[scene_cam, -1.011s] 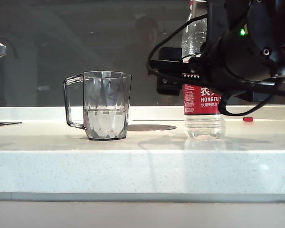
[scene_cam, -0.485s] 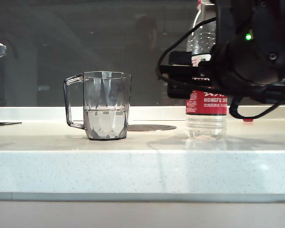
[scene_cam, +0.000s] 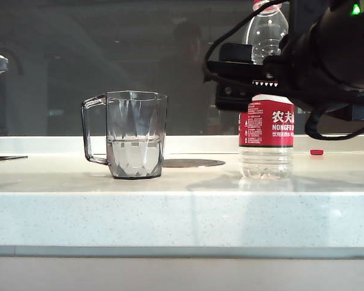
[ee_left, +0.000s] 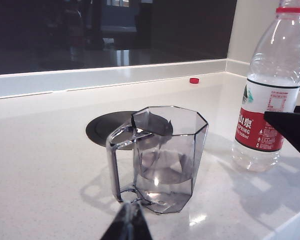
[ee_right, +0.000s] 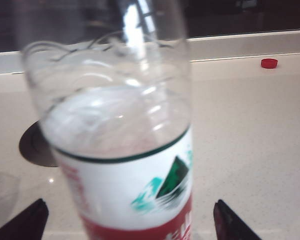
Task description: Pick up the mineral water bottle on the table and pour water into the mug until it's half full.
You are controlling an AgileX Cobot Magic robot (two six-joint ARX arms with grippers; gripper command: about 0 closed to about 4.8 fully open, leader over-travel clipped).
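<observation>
Table (scene_cam: 182, 212): wide white speckled countertop, carrying everything.

Right arm, exterior view: big black mass up at the right. Right gripper (ee_right: 130, 220) has its jaws spread wide, one tip on each side of the mineral water bottle (scene_cam: 266, 97) at about the label's top edge. Both tips stand clear of the plastic in the right wrist view; nothing is clamped.

Bottle stands upright on the table between those jaws, uncapped, with little water left in its base. A small red cap (scene_cam: 316, 152) lies beyond the gripper, by the back wall.

Mug (scene_cam: 128, 134): well off to the gripper's side, upright, handle turned away from the bottle. The water (scene_cam: 134, 156) in it comes to roughly half its height.

Left gripper (ee_left: 130, 225): only a dark tip shows in its wrist view, just short of the mug's foot. It is closed.

Step in hand, as I judge it: the right gripper is moving in to grasp the bottle. The next move likely calls for closing the right gripper on the light, nearly empty bottle.

Against a second earlier: the right gripper sits higher, so the whole red label now shows. The bottle stands a shade further from the mug. The mug's water level is unchanged.
</observation>
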